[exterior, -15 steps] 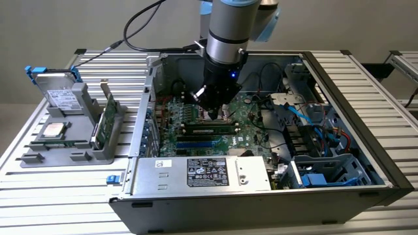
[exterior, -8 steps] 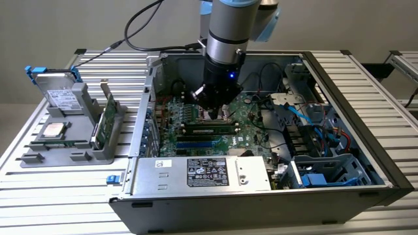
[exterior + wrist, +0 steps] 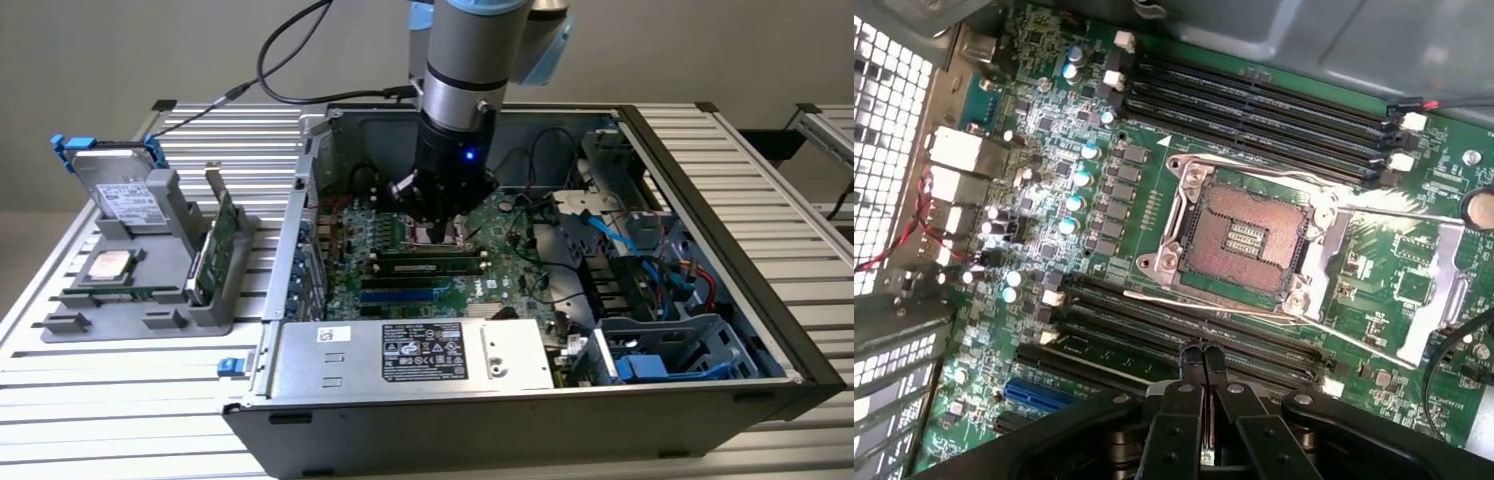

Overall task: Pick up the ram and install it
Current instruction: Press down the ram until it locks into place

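Jaws pinched shut over the memory slots, the ram lying seated just beside them

Nearest in the exterior view sits the power supply (image 3: 400,350); just beyond it the ram (image 3: 427,265) lies in the memory slots (image 3: 1154,315), its long axis running from the exterior view's left to its right, apparently seated; next comes the gripper (image 3: 438,232), lowered inside the case (image 3: 747,240), fingers closed together with nothing visibly between them; in the wrist view its tips (image 3: 1202,352) hover over the slot rows, the empty processor socket (image 3: 1239,235) beyond; the stick lies on the gripper's power-supply side, parallel to the slots.
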You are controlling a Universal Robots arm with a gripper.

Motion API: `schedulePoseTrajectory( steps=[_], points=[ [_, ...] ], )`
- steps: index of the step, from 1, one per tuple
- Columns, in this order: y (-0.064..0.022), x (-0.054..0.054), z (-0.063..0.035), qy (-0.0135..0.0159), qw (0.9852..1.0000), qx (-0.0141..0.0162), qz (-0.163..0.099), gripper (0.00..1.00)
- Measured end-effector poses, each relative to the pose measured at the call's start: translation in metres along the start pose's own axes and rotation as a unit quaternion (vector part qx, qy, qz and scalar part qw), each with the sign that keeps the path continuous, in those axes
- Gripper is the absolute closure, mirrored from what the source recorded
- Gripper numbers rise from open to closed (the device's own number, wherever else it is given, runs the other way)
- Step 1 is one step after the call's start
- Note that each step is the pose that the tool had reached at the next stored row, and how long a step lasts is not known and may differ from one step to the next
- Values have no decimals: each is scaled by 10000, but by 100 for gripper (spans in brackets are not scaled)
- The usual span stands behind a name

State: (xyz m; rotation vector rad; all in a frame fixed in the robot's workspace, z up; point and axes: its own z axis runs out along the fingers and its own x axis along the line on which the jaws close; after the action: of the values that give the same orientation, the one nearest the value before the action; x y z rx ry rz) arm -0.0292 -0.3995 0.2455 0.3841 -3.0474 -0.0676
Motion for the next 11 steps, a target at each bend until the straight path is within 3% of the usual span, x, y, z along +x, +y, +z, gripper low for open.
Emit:
schedulePoseTrajectory(
  steps=[6,11],
  points=[
    [0,0,2,-20,9991,-18,421,90],
    [0,0,3,-36,9970,-32,768,90]
  ],
)
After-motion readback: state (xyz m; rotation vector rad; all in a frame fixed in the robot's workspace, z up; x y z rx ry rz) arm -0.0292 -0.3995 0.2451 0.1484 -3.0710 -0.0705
